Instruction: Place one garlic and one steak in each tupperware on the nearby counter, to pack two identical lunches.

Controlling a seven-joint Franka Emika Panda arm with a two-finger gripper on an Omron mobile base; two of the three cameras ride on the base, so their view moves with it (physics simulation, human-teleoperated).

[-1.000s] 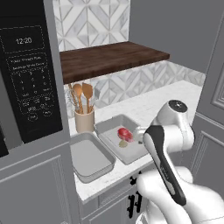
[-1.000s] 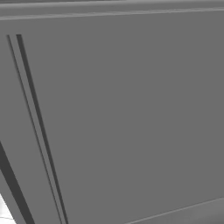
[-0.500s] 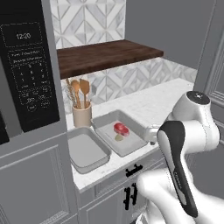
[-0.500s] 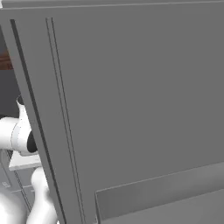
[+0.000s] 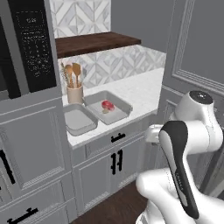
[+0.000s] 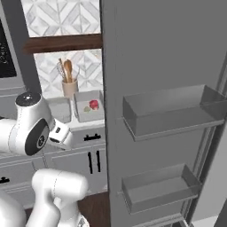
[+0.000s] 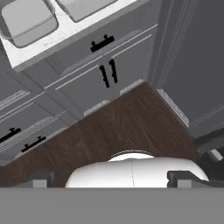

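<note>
Two grey tupperware trays sit side by side on the white counter [image 5: 140, 94]. The left tupperware [image 5: 80, 120] holds nothing. The right tupperware [image 5: 118, 114] holds one red steak [image 5: 107, 104] and one pale garlic [image 5: 105, 111] beside it. From the right base view I see the same steak [image 6: 94, 104] and garlic [image 6: 87, 109]. My gripper [image 7: 111, 179] is open and holds nothing. It hangs well in front of the counter and looks down at the wooden floor. The empty tupperware [image 7: 28, 19] sits at the top left of the hand view.
A beige utensil jar [image 5: 75, 92] stands behind the trays, under a dark wooden shelf [image 5: 96, 42]. A microwave [image 5: 30, 48] is built in at the left. An open grey fridge door [image 6: 164, 111] with door bins stands close on the right. Cabinets with black handles [image 7: 101, 43] run below the counter.
Both base views have shifted, so the base has moved back and turned. The counter looks farther off, and the fridge door's inner bins have come into the right view. The trays' contents are unchanged.
</note>
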